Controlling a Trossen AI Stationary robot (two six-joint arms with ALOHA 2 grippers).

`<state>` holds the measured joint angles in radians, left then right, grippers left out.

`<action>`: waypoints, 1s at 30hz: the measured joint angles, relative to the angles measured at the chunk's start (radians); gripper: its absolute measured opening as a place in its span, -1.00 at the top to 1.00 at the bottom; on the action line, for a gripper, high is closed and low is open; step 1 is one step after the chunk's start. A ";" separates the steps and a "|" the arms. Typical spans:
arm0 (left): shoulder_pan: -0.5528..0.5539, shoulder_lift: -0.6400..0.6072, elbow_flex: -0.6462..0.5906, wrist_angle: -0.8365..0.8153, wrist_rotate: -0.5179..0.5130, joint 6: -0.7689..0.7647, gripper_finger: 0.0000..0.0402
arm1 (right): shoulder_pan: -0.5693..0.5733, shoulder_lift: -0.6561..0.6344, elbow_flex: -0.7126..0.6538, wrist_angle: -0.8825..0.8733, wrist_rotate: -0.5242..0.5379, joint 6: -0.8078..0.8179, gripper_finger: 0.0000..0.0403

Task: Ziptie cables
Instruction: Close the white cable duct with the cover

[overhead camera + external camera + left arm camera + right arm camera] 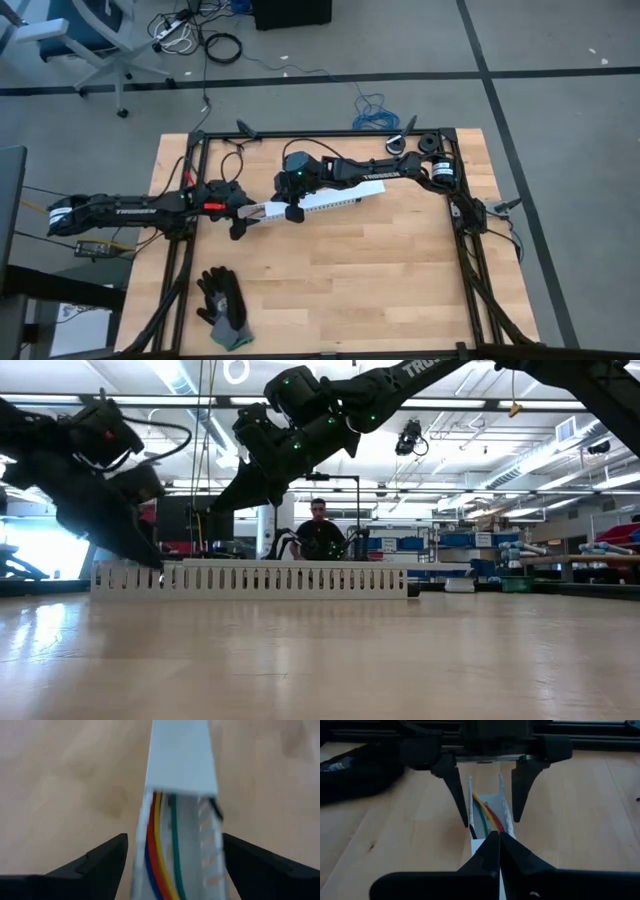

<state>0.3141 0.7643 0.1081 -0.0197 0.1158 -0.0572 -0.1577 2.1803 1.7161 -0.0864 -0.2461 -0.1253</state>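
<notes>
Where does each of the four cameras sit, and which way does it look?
High view: above the table, looking straight down; both arms show.
Low view: at tabletop height, looking level at the white slotted duct; both arms come from above.
Left wrist view: behind the open left pincer, looking along the duct at the cables.
Right wrist view: behind the shut right pincer, facing the left pincer.
Both wrist views share duct and cables.
</notes>
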 joint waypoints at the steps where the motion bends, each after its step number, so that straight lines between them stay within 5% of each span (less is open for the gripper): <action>1: 0.000 -0.001 -0.013 0.003 -0.003 -0.007 -0.61 | 0.000 0.000 0.000 0.000 0.000 0.000 1.00; 18: -0.001 0.001 -0.099 0.133 -0.028 -0.002 -0.59 | -0.008 0.000 -0.062 -0.120 0.005 0.114 1.00; 30: -0.001 0.000 -0.100 0.145 -0.048 0.031 -0.14 | -0.005 0.007 -0.079 -0.092 0.096 0.136 1.00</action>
<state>0.3130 0.7647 0.0086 0.1255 0.0677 -0.0261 -0.1626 2.1878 1.6375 -0.1780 -0.1503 0.0111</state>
